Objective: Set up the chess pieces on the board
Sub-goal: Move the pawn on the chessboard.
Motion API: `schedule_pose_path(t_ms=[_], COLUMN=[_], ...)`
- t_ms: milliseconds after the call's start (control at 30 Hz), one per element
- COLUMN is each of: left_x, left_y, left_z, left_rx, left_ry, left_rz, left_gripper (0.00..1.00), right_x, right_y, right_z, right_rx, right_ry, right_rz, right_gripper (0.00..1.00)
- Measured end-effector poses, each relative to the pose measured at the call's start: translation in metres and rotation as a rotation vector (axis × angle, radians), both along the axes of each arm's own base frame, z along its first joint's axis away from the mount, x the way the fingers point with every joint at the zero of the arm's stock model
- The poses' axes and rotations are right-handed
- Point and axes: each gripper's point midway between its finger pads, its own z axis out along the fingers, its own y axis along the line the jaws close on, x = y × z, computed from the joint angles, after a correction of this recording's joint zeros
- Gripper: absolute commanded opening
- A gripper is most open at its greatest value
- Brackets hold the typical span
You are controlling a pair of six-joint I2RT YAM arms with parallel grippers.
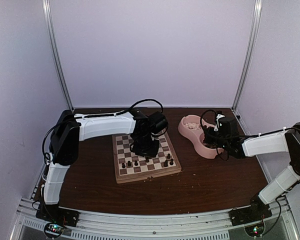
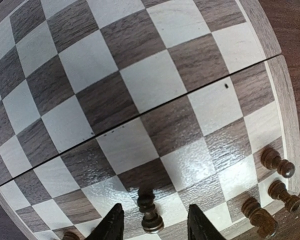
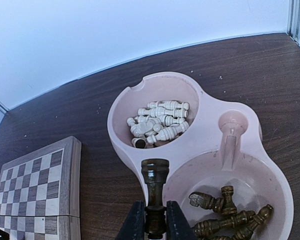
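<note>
The board lies flat in the middle of the table, with several dark chess pieces standing along its near rows. My left gripper hangs low over it. In the left wrist view the left gripper is open, its fingertips either side of one upright dark piece with a gap on both sides. Three more dark pieces stand by the board's edge. My right gripper is shut on a dark rook-like piece, held base up above the pink bowl.
The pink double bowl sits right of the board. Its far cup holds several cream-white pieces and its near cup several dark ones. The board's corner shows to the left in the right wrist view. White walls enclose the table.
</note>
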Motion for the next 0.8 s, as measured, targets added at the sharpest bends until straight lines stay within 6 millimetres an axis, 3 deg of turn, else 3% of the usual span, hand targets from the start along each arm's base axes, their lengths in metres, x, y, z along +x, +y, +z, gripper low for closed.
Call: schedule_pose_path(t_ms=[267,800], left_x=[0.002,-0.005], left_y=[0.001,-0.003], left_z=[-0.001,-0.013], left_rx=[0.006,-0.012], left_ry=[-0.007,0.043], left_rz=[0.016,0.023], left_gripper=[0.32,0.30], right_x=[0.000,0.000], right_y=[0.000,0.000], right_z=[0.000,0.000], right_rx=[-0.001,-0.001], right_ry=[0.000,0.000], right_rz=[0.001,0.001], right_gripper=[0.00,0.00])
